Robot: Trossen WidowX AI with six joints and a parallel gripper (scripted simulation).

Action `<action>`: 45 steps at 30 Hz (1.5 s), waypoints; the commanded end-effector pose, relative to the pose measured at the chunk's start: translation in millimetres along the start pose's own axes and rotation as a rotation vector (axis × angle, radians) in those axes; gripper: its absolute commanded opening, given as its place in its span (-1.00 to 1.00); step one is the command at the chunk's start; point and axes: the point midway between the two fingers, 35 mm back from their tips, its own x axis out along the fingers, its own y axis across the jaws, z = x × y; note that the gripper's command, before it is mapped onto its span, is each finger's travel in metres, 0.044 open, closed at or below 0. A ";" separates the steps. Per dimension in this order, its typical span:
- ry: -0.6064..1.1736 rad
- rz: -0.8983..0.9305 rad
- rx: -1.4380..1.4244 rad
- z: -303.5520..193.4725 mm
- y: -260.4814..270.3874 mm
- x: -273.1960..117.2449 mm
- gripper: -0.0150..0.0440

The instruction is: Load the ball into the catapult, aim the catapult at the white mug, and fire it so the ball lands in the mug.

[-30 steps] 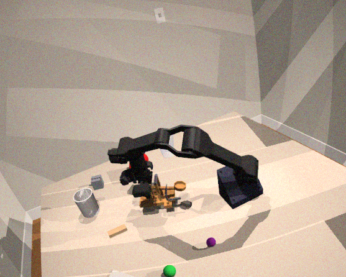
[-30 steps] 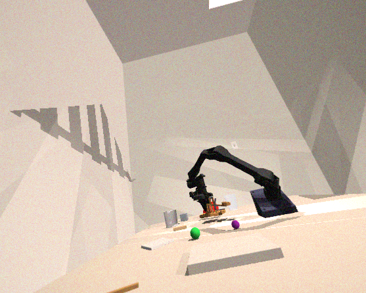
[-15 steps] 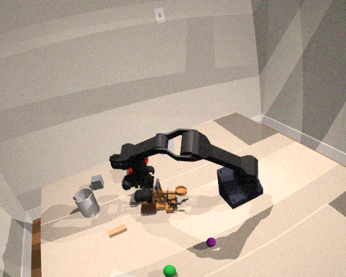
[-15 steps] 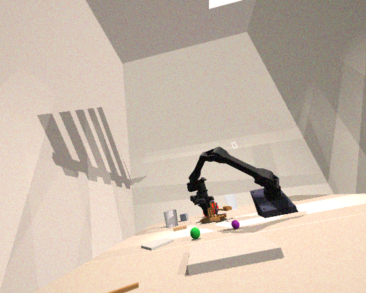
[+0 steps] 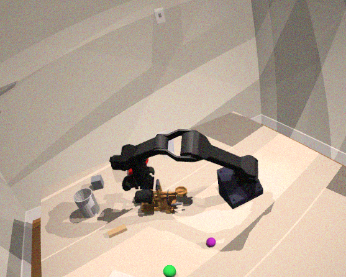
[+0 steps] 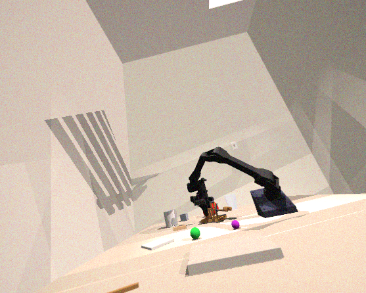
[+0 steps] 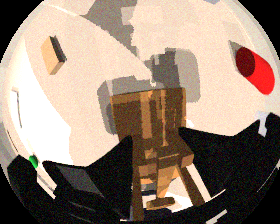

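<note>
The brown wooden catapult (image 5: 163, 203) (image 6: 213, 217) (image 7: 148, 112) stands below the arm, its round cup (image 5: 181, 190) toward the robot base; no ball shows in the cup. My gripper (image 5: 151, 192) (image 6: 207, 213) (image 7: 156, 135) points down with a finger on each side of the catapult's frame and is shut on it. The far finger is mostly hidden in the top view. The white mug (image 5: 87, 204) (image 6: 171, 219) looks grey and stands upright left of the catapult. A purple ball (image 5: 210, 241) (image 6: 235, 225) and a green ball (image 5: 169, 271) (image 6: 195, 233) (image 7: 34, 161) lie apart from it.
A wooden block (image 5: 117, 231) (image 6: 179, 228) (image 7: 51, 56) lies between mug and catapult, toward the front. A grey cube (image 5: 97, 182) (image 6: 184, 217) is behind the mug. A red cylinder (image 7: 258, 72) lies behind the gripper. Pale slabs (image 6: 158, 244) (image 6: 234, 261) lie in front.
</note>
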 end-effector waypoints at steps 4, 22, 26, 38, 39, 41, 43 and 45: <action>-0.002 0.001 0.000 0.2 0.0 -1.0 0.49; -0.006 -0.002 0.009 1.0 -3.0 -93.3 1.00; -0.019 -0.004 0.012 -1.9 -3.2 -136.6 1.00; -0.022 -0.041 -0.116 -32.8 114.0 -105.0 0.53; -0.024 -0.043 -0.136 -40.3 128.2 -100.6 0.53; -0.026 -0.045 -0.175 -57.4 154.5 -91.4 0.53; -0.028 -0.043 -0.216 -77.1 178.1 -81.5 0.53; -0.028 -0.039 -0.257 -99.0 198.7 -71.3 0.53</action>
